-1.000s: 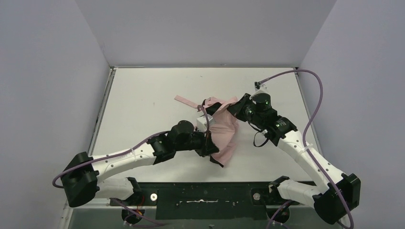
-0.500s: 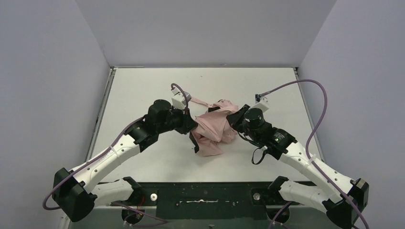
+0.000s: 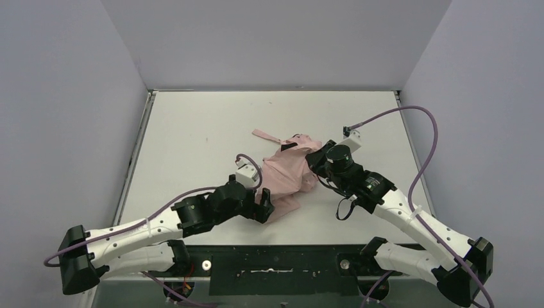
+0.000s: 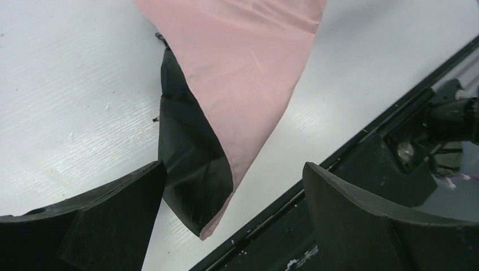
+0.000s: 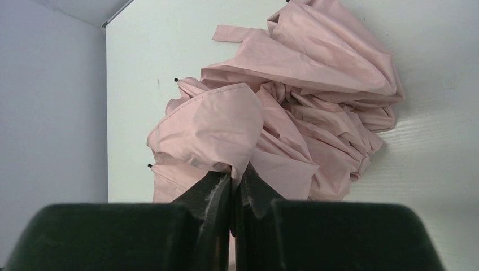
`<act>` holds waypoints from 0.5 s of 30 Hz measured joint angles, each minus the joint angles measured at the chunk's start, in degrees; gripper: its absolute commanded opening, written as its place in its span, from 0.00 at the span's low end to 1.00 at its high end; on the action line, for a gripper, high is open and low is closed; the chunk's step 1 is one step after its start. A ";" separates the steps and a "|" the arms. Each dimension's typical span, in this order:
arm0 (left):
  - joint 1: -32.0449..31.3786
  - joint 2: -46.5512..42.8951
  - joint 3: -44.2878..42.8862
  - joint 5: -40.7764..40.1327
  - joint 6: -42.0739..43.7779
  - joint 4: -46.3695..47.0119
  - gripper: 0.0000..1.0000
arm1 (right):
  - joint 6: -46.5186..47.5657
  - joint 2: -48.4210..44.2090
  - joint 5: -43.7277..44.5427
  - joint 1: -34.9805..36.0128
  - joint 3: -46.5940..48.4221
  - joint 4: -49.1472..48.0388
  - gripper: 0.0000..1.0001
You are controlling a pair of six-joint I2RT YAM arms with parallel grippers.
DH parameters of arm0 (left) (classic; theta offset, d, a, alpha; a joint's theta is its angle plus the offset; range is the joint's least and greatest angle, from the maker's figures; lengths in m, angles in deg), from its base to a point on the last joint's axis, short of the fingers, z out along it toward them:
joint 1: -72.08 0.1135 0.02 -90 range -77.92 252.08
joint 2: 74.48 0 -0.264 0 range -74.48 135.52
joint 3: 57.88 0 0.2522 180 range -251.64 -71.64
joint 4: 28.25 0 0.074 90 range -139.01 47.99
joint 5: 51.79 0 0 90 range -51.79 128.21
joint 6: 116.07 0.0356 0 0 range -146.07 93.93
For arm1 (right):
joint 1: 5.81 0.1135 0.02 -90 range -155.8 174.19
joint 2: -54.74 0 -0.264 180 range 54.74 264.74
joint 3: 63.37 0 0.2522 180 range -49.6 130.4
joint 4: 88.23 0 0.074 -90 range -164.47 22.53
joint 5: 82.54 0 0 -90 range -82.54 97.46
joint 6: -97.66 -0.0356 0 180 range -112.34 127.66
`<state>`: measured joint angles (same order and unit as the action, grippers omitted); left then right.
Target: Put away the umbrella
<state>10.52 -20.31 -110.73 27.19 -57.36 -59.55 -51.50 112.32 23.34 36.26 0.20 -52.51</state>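
I saw the umbrella (image 3: 287,172) lying crumpled on the table (image 3: 192,128), between both arms. My right gripper (image 5: 236,176) was pinched together on a fold of its pink cloth. My left gripper (image 4: 234,168) stood wide apart (a corner flap lay between its fingers, unclamped).

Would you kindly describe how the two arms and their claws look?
The left arm and right arm have white shells, black joints and bases, each trailing a lilac cable. The left claw and right claw have blocky black fingers.
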 measured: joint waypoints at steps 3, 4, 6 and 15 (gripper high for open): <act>-3.37 2.49 0.57 -7.32 -2.89 -0.09 0.89 | 0.02 0.17 -0.04 0.00 0.00 0.00 0.00; -4.11 3.72 0.57 -9.46 -3.80 -0.22 0.90 | 0.04 0.17 -0.04 0.00 0.00 0.00 0.00; -5.42 5.84 0.74 -13.22 -5.44 -0.48 0.90 | 0.17 0.17 -0.07 0.00 0.00 0.00 0.00; -8.11 9.03 4.63 -22.16 -10.38 0.20 0.91 | 1.07 0.17 -0.35 0.00 0.00 0.00 0.00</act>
<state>2.41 -11.29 -106.10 5.02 -67.74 -59.36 -50.43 112.50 22.99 36.26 0.20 -52.51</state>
